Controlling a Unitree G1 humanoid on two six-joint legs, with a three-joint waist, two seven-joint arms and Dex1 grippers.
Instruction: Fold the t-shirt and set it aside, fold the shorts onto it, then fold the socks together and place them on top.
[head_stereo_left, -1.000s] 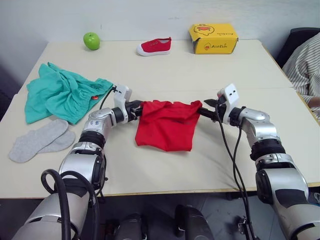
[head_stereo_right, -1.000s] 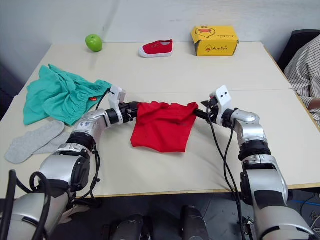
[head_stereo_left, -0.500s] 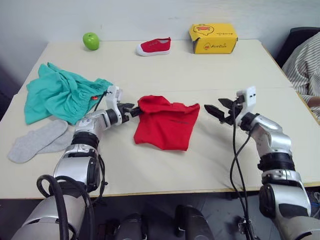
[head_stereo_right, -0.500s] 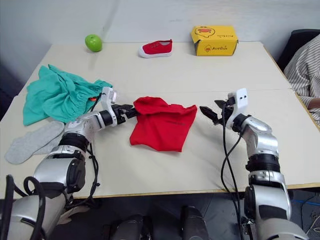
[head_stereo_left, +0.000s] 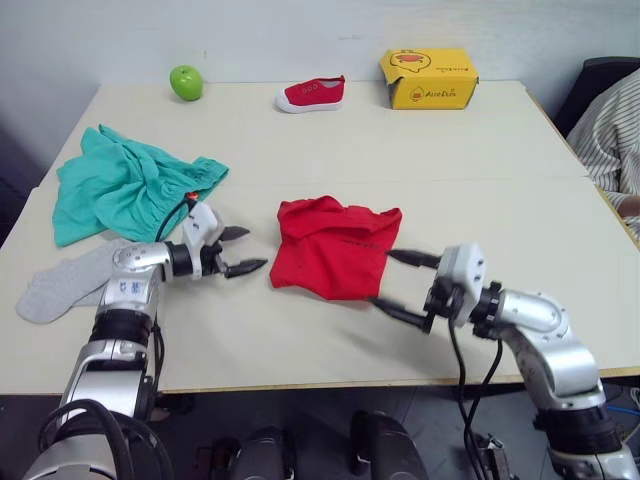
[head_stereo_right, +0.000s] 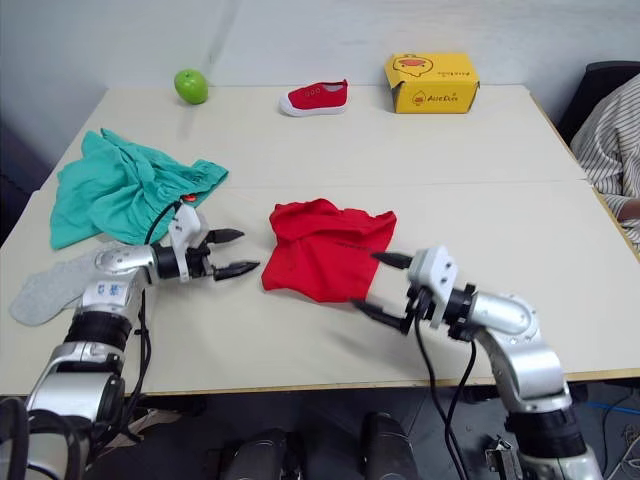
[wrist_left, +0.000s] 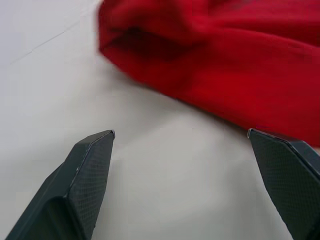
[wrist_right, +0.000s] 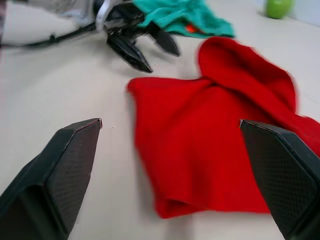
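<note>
The red t-shirt (head_stereo_left: 335, 250) lies folded in a rough square on the middle of the table, also seen as t-shirt (wrist_right: 210, 130). My left gripper (head_stereo_left: 252, 249) is open just left of it, a short gap from the cloth, with nothing between its fingers (wrist_left: 85, 185). My right gripper (head_stereo_left: 384, 279) is open at the shirt's near right edge, one finger along the right side and one by the near corner. The teal shorts (head_stereo_left: 130, 190) lie crumpled at the far left. In front of them lie the grey socks (head_stereo_left: 65, 280), one overlapping the other.
A green apple (head_stereo_left: 186, 82), a small red shoe (head_stereo_left: 312, 93) and a yellow box (head_stereo_left: 428, 77) stand along the table's far edge. A person's striped sleeve (head_stereo_left: 610, 130) shows past the right edge.
Both grippers have let go of the t-shirt's top corners. The left drew back to the left and opened. The right, open, swung to the shirt's near right edge.
</note>
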